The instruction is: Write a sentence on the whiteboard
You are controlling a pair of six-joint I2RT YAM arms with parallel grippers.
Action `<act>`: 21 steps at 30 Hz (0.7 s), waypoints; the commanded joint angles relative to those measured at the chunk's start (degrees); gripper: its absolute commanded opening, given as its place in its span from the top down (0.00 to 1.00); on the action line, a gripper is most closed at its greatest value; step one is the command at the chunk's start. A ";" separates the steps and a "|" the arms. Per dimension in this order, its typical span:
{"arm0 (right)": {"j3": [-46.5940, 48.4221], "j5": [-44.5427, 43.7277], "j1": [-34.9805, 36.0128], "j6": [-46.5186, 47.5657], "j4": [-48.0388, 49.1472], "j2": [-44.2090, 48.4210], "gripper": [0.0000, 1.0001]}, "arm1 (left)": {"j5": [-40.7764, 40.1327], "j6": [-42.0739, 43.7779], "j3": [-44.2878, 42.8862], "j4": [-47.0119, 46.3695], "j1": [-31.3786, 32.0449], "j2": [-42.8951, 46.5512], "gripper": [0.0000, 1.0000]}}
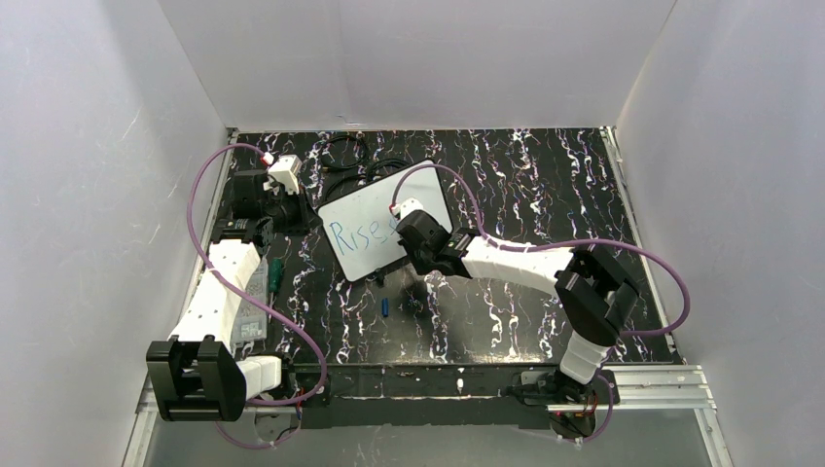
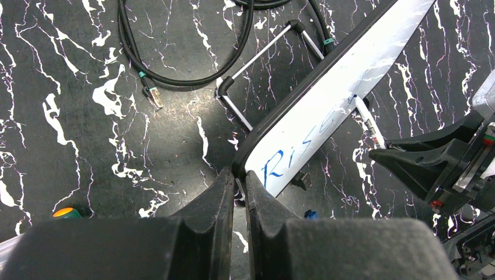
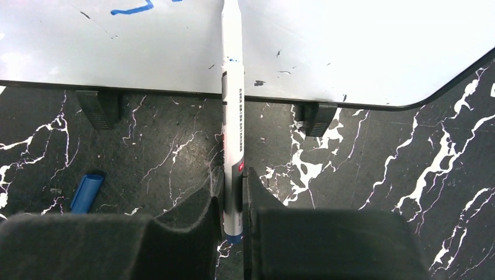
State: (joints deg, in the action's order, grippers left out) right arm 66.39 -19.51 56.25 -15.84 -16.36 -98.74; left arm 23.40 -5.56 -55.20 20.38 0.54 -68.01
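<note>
Above the arms, the top view shows the whiteboard (image 1: pixel 379 204) propped aslant in the middle of the table (image 1: pixel 545 185). The sentence (image 1: pixel 355 234) so far reads "Rise", with one more letter begun. The right gripper (image 1: pixel 407 230) sits by the board's near edge, and the left gripper (image 1: pixel 297 212) is at its left edge.

At the left wrist, the left gripper (image 2: pixel 238 178) has its jaws drawn almost together at the whiteboard's (image 2: pixel 362 64) corner, apparently pinching it. The sentence (image 2: pixel 303 137) runs away from that corner.

At the right wrist, the right gripper (image 3: pixel 232 186) is clamped on a marker (image 3: pixel 232 105) that reaches up onto the whiteboard (image 3: pixel 362 46). Its tip is cut off by the picture's top edge. A blue cap (image 3: pixel 86 193) lies on the table to the left, near the board's near edge.

The step in hand looks like forming the next letter. The board leans on a stand, so the tip should press lightly while the left grip steadies the corner. Strokes should travel rightward, level with the existing letters, leaving a gap before the next word.
</note>
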 commanded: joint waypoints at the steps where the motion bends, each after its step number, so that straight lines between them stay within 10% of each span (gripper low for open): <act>1: 2.94 -1.87 -0.10 0.81 1.17 -0.63 0.99 | 0.40 0.71 0.00 0.01 -0.18 1.74 1.00; 21: 2.04 -3.83 -1.05 -1.25 -0.78 -1.02 0.99 | 0.42 0.72 0.03 0.01 -0.15 1.98 1.00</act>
State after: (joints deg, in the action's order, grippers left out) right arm 67.07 -21.80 55.83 -16.23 -16.86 -98.89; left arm 23.40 -5.56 -55.20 20.38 0.54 -68.01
